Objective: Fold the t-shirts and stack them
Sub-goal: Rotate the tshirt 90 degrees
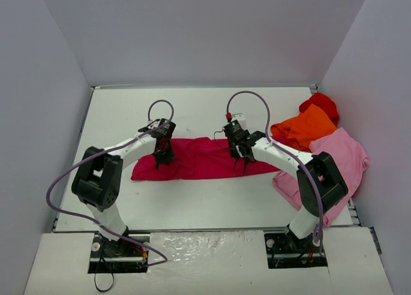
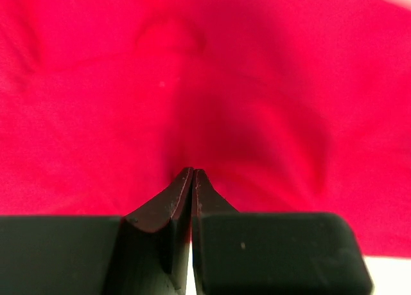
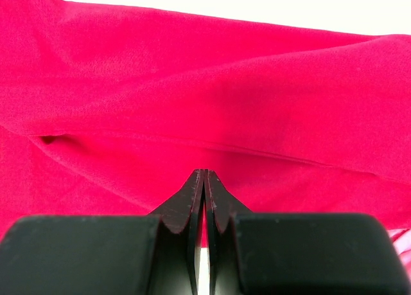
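Crimson t-shirt (image 1: 199, 159) lay mid-worktop (image 1: 192, 108) as a long, part-folded band. Left jaws and right jaws were both pressed together, down at its cloth. Orange shirt (image 1: 307, 129), pink shirt (image 1: 340, 157) and red shirt (image 1: 321, 104) lay heaped at right, unfolded. Judged early; no stack yet.

White table (image 1: 192, 108). Lying on it:
- crimson t-shirt (image 1: 199, 159), a long band beneath the left fingers (image 1: 162, 155) and right fingers (image 1: 243, 160)
- orange t-shirt (image 1: 302, 129), bright red t-shirt (image 1: 321, 104) and light pink t-shirt (image 1: 340, 157), overlapping, right of the right fingers

No readable text, seemingly no labels
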Robot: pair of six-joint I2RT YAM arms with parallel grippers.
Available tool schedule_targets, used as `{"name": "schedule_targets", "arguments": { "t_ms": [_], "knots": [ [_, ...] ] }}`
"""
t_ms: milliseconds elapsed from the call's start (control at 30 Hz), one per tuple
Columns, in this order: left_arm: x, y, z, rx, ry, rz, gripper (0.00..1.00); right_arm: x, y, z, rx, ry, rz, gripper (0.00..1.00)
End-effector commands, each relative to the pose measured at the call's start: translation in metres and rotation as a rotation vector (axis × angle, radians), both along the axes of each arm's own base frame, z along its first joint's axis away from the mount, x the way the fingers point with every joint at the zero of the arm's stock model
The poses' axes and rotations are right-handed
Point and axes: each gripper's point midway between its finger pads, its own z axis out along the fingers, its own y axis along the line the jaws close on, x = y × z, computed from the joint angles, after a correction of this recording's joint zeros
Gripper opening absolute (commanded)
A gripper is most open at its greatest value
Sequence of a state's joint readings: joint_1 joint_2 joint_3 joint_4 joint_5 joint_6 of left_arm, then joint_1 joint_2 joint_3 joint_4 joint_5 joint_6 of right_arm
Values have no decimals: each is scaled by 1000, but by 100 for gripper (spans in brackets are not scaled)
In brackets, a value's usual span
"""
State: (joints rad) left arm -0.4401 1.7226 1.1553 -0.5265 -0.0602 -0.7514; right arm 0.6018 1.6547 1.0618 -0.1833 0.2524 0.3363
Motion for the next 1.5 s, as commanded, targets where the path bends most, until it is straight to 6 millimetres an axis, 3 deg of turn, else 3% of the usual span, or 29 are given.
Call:
{"name": "schedule_targets", "arguments": {
  "t_ms": [0, 133, 233, 367, 500, 567, 667, 733, 833, 967, 1133, 1267, 1433, 1467],
  "knots": [
    [1, -7, -26, -8, 22, 33, 0, 8, -1, 14, 14, -47, -10, 0],
    [1, 5, -36, 68, 63, 45, 0, 9, -5, 16, 2, -56, -19, 0],
    [9, 26, -35, 152, 87, 64, 0, 9, -11, 14, -21, -56, -32, 0],
    [36, 52, -21, 200, 59, 108, 0, 8, -22, 9, -64, -55, -55, 0],
    [68, 93, -1, 228, 32, 172, 0, 8, -34, 0, -117, -36, -74, 0],
    [81, 111, 9, 254, 31, 180, 0, 6, -36, -15, -140, 1, -66, 0],
    [104, 130, 26, 266, 7, 194, 0, 5, -33, -31, -145, 39, -43, 0],
    [127, 137, 35, 256, -27, 179, 0, 4, -19, -40, -95, 57, -1, 0],
    [148, 148, 52, 274, -56, 180, 0, 6, -5, -52, -40, 60, 44, 0],
    [166, 155, 71, 298, -73, 168, 0, 0, 2, -82, -26, 130, 43, 0],
    [171, 160, 79, 317, -90, 166, 0, -32, 29, -98, -4, 193, 100, 0],
    [169, 158, 95, 273, -109, 161, 0, -76, 54, -101, -46, 220, 182, 0],
    [151, 139, 133, 167, -134, 109, 0, -142, 93, -107, 17, 310, 254, 0],
    [144, 140, 149, 165, -161, 112, 0, -156, 103, -106, 19, 317, 289, 0]
  ]
}}
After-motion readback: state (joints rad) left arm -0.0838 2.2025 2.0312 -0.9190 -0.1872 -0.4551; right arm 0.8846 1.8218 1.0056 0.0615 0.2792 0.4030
